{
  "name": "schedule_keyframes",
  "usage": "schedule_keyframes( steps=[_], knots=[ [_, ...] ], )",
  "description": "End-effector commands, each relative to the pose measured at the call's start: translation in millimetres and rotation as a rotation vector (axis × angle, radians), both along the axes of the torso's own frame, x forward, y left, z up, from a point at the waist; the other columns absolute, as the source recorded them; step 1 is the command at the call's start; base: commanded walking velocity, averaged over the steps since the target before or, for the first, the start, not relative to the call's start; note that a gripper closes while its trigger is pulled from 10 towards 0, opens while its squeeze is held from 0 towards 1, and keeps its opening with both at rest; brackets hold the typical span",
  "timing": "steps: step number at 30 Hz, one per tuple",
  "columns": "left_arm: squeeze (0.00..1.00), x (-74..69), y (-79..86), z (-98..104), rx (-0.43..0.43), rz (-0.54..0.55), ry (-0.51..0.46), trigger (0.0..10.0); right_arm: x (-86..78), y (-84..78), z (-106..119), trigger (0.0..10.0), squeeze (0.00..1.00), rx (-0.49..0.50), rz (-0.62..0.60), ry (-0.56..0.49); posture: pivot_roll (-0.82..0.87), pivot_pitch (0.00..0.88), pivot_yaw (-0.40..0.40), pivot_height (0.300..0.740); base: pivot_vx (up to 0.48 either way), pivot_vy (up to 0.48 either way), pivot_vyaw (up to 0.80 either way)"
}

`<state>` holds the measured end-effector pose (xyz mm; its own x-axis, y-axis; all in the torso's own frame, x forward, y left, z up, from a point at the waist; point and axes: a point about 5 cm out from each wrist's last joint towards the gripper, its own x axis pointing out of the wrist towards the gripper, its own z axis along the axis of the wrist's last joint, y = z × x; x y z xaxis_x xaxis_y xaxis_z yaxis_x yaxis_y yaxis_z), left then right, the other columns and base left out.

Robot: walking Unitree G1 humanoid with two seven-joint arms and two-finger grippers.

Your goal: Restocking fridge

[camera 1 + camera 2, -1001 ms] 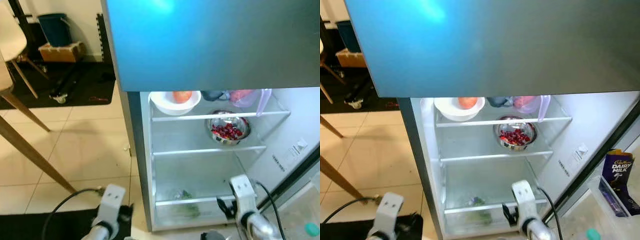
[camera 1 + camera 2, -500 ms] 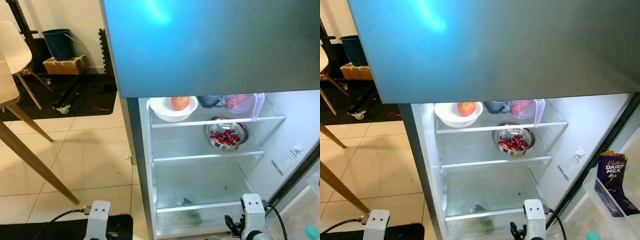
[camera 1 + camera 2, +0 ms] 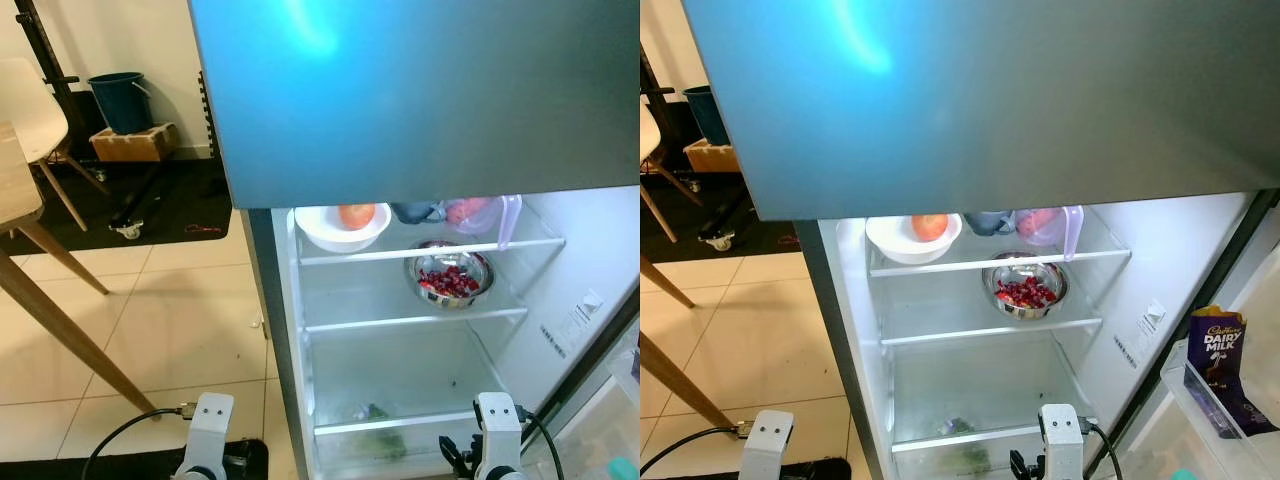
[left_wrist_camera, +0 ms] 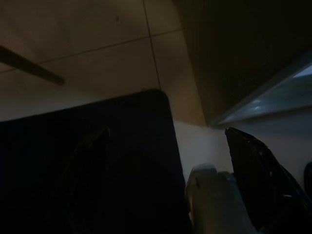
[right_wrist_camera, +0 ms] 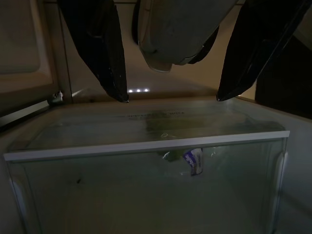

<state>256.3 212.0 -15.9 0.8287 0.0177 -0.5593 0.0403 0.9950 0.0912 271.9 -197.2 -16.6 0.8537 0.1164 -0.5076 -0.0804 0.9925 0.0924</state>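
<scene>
Open grey fridge (image 3: 850, 330): white bowl holding an orange fruit (image 3: 913, 236) on the top shelf, steel bowl of red berries (image 3: 1025, 288) below. Both grippers, left (image 4: 161, 195) and right (image 5: 170, 92), hang low, fingers spread, holding nothing. Likely between items; next, fetch stock.

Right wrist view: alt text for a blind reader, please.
The right end effector, its two black fingers spread open and empty, faces the fridge's clear plastic crisper drawer, where green leafy produce lies inside.
</scene>
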Motion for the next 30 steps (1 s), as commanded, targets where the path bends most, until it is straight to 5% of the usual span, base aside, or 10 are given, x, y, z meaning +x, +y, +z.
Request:
schedule_keyframes(
  steps=[1,14,19,24,30],
  knots=[
    [0.0,-2.7,-5.5,-4.3,-0.01,-0.015,0.012,10.0,-6.1,-0.1,-5.3,10.0,0.0,0.001,-0.002,0.023,-0.05,0.118,-0.003,0.646,0.0,0.0,0.0],
    [0.0,0.0,-6.7,-3.1,-0.005,-0.03,-0.002,10.0,-7.0,-1.7,-4.3,10.0,0.0,0.011,-0.002,0.002,-0.05,0.119,-0.001,0.646,0.0,0.0,0.0],
    [0.0,0.5,-6.4,-3.1,-0.005,-0.033,-0.005,10.0,-6.4,-0.5,-0.8,10.0,0.0,0.099,0.004,-0.043,-0.05,0.119,-0.001,0.661,0.0,0.0,0.0],
    [0.0,1.0,-6.9,-3.0,-0.006,-0.036,-0.009,10.0,-6.2,-3.5,-2.1,10.0,0.0,0.013,0.001,-0.019,-0.06,0.124,0.007,0.671,0.0,0.0,0.0],
    [0.0,0.7,-7.0,-3.4,-0.008,-0.036,-0.01,10.0,-4.8,-4.3,0.7,10.0,0.0,0.023,-0.004,-0.048,-0.06,0.127,0.009,0.671,0.0,0.0,0.0]
  ],
)
